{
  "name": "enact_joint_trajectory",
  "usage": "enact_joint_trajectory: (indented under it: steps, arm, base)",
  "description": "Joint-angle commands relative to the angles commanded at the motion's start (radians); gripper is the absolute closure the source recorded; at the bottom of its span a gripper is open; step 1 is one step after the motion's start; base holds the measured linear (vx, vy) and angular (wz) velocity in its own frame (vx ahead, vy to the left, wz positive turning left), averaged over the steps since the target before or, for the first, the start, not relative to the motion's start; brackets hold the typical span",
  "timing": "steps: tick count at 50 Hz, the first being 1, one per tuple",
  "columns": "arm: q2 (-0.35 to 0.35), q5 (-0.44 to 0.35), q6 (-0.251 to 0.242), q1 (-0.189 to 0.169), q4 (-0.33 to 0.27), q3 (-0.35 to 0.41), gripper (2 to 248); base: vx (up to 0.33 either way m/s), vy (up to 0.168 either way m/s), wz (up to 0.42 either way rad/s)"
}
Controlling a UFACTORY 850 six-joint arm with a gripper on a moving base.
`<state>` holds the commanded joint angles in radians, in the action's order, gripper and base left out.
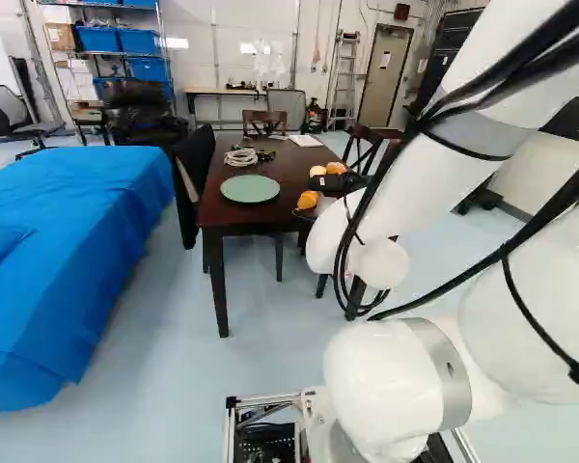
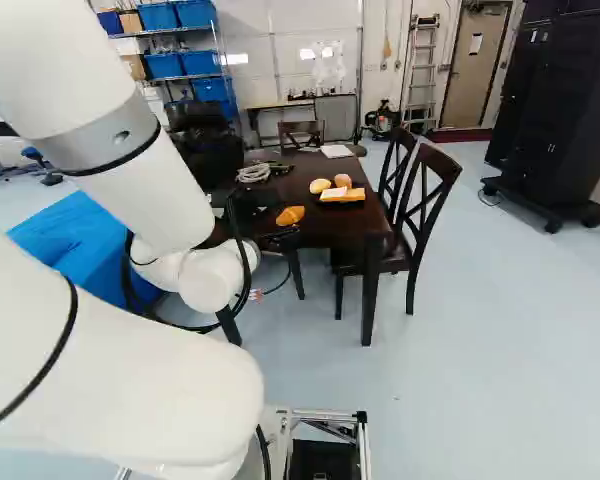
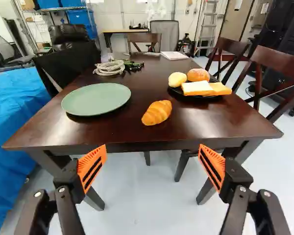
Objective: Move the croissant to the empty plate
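Observation:
In the left base view my gripper (image 1: 341, 182) is a dark shape at the table's near side, partly hidden by the arm. The wrist view shows the gripper (image 3: 152, 152) open, its orange-padded fingers wide apart with nothing between them, short of the table's near edge. Ahead of it the golden croissant (image 3: 157, 112) lies on the dark table (image 3: 137, 134), apart from the fingers. A bare pale green plate (image 3: 96, 99) stands beside the croissant, toward the blue-covered surface. The plate (image 1: 250, 188) also shows in the left base view.
A black plate (image 3: 209, 97) with a bread roll, a round bun and sandwich-like pieces stands on the croissant's other side. Coiled cable (image 3: 109, 67) and white paper (image 3: 173, 55) lie farther back. Wooden chairs (image 2: 423, 215) flank the table; a blue-covered surface (image 1: 68, 260) is opposite.

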<state>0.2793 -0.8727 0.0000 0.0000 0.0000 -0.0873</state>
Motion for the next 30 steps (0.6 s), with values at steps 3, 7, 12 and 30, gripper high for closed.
enact_joint_trajectory:
  steps: [3,7,12,30]
  arm:
    - [0.0,0.0,0.0,0.0,0.0,0.0,3]
    - [0.0,0.0,0.0,0.0,0.0,0.0,3]
    - [0.0,0.0,0.0,0.0,0.0,0.0,3]
    - [-0.008,0.0,0.0,0.0,0.0,-0.006,3]
  base:
    - [0.0,0.008,0.087]
    - [0.0,0.001,-0.002]
    - [0.0,0.0,0.0]
    - [0.0,0.0,0.0]
